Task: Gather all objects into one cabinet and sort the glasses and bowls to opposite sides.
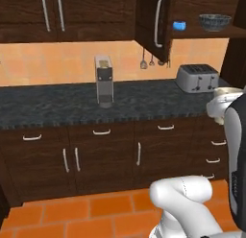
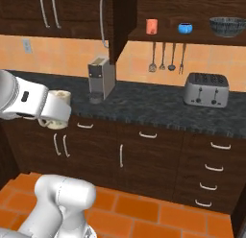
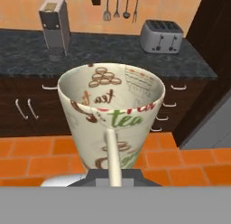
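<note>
Three pieces shelved, one cream cup (image 3: 110, 123) in transit
Gripper (image 3: 113, 171) clamped on the cup's handle; orange tumbler (image 2: 152, 26), blue bowl (image 2: 185, 28), grey bowl (image 2: 227, 26) sit high above it in the open cabinet (image 2: 120, 21); cup belongs beside the tumbler

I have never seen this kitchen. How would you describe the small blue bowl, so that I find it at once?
Look up at the open dark brown wall cabinet above the toaster. On its shelf three things stand in a row: a salmon-orange tumbler on the left, a wide dark grey bowl on the right, and the small blue bowl between them. It is the only glossy bright-blue piece, much smaller than the grey bowl.
</note>
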### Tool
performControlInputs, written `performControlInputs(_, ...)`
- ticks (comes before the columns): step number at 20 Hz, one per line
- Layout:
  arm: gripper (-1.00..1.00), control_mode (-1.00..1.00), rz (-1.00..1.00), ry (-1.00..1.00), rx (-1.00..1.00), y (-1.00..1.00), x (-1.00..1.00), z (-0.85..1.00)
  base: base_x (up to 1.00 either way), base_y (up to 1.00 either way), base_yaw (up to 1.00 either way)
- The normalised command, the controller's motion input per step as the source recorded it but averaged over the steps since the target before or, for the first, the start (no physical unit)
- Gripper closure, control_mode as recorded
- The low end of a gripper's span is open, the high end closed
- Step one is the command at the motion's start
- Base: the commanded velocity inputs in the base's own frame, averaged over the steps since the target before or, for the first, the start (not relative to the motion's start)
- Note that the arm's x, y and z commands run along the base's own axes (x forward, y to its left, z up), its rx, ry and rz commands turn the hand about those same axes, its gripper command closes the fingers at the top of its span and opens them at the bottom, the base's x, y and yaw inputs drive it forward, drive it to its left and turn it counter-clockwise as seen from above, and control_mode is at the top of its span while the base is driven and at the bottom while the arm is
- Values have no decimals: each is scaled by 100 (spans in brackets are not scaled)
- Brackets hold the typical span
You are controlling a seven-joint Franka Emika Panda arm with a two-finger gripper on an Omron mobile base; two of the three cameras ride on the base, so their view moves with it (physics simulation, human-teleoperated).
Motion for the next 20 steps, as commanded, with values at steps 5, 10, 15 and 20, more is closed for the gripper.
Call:
performControlInputs(5,100,100,0,0,0,0,0,0,38,-99,10)
performControlInputs(10,100,100,0,0,0,0,0,0,43,-83,9)
performControlInputs(15,100,100,0,0,0,0,0,0,60,-30,1)
performControlInputs(20,100,100,0,0,0,0,0,0,91,11,-2)
